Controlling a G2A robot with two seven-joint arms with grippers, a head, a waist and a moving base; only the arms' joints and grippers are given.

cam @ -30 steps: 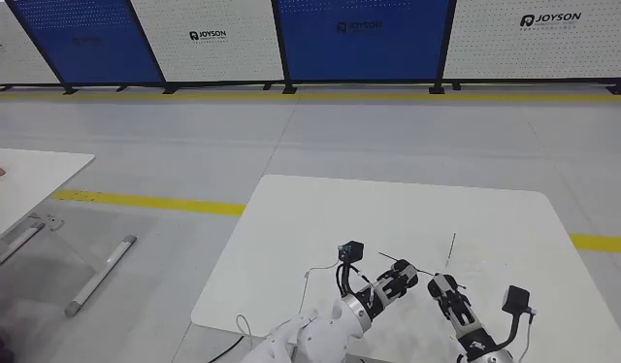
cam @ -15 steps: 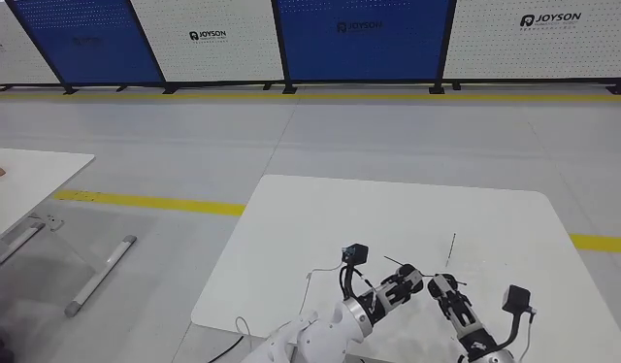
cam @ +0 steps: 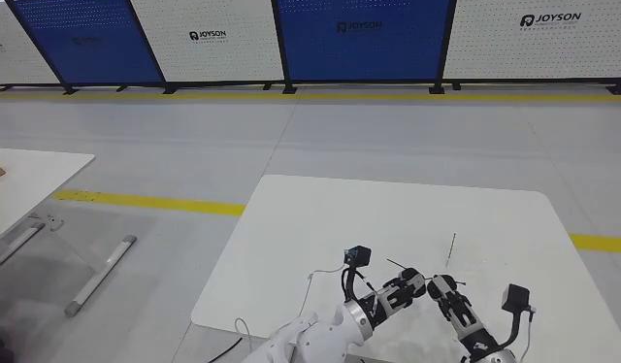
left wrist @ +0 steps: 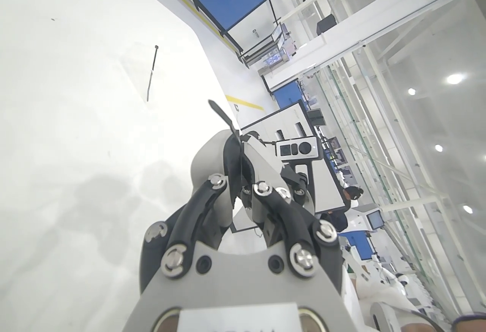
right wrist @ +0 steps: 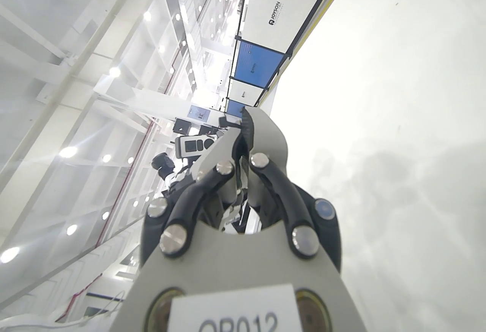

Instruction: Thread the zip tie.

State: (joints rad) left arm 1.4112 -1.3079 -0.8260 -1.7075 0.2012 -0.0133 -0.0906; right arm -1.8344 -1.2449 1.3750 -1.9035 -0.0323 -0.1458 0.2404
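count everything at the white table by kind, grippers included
zip ties: 2, the held zip tie and the loose zip tie lying on the table
grippers: 2, the left gripper and the right gripper
table: 1
total: 5

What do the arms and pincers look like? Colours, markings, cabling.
The pincers match. The left pincer and right pincer have pale grey fingers, black linkage bars with silver screws, and a grey base plate bearing a white label. Seen from above, the left arm and right arm have black-and-silver wrists, each with a black camera box. A thin white cable reaches the left one's.
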